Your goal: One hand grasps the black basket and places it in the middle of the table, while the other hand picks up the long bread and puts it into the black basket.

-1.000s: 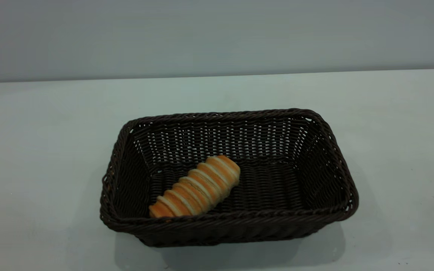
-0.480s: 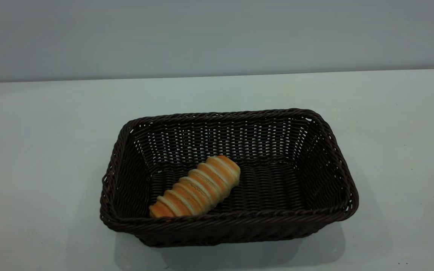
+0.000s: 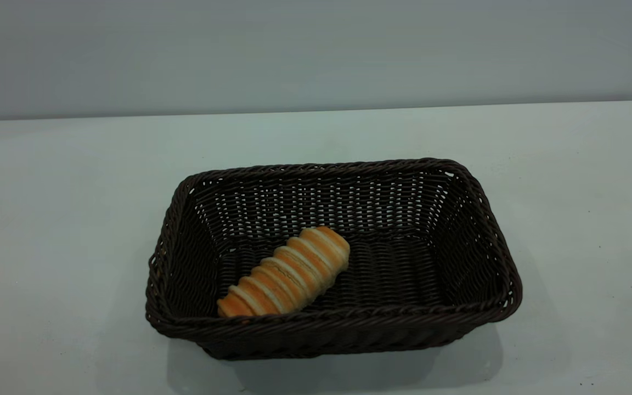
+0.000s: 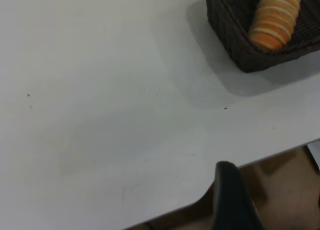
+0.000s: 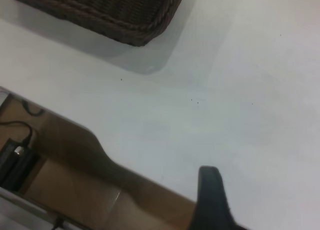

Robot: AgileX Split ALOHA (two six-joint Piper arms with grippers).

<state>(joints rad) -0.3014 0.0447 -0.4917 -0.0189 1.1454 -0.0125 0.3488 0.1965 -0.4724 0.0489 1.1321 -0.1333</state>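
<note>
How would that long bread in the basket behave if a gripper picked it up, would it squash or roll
The long bread looks soft and light, so a firm pinch would probably dent its pale ridges. Its rounded, elongated shape suggests that it could roll sideways if nudged. It lies slanted on the woven floor of the black basket, whose rough weave and sloping walls would likely stop it.

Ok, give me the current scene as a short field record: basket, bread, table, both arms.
black basket: upright around the middle of the table, nothing gripping it
long bread: lying diagonally on the basket floor, left of centre, one end against the near wall
table: white-grey, carries the basket
left gripper: pulled back over the table's near edge, off the basket's left corner; only one finger shows
right gripper: pulled back at the near edge, apart from the basket; only one finger shows
task state: looks complete
</note>
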